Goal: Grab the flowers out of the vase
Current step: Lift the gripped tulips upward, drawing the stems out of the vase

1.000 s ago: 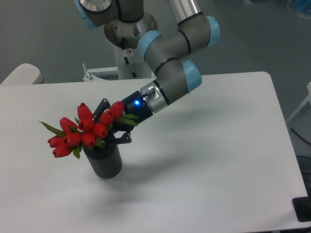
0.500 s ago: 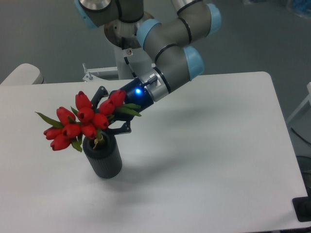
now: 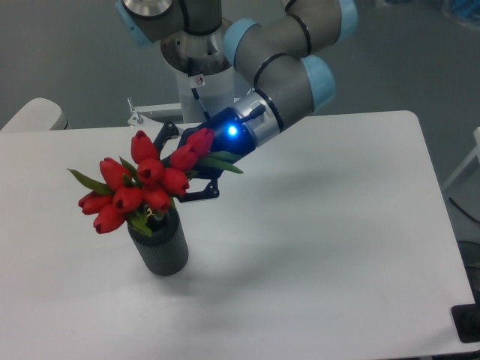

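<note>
The flowers (image 3: 142,185), a bunch of red tulip buds with green leaves, hang tilted just above the mouth of the vase (image 3: 159,244), a dark ribbed cylinder standing upright on the white table. My gripper (image 3: 184,166) reaches in from the upper right and is shut on the bunch near its stems, one finger above and one below. The stem ends are hidden behind the buds, so I cannot tell whether they are still inside the vase mouth.
The white table (image 3: 315,247) stretches to the right and front. The arm's base (image 3: 196,82) stands behind the table's back edge. A pale rounded object (image 3: 34,114) sits off the back left corner.
The gripper has lifted the flowers up and a little to the right, out of their deeper seat in the vase. The vase has stayed in place.
</note>
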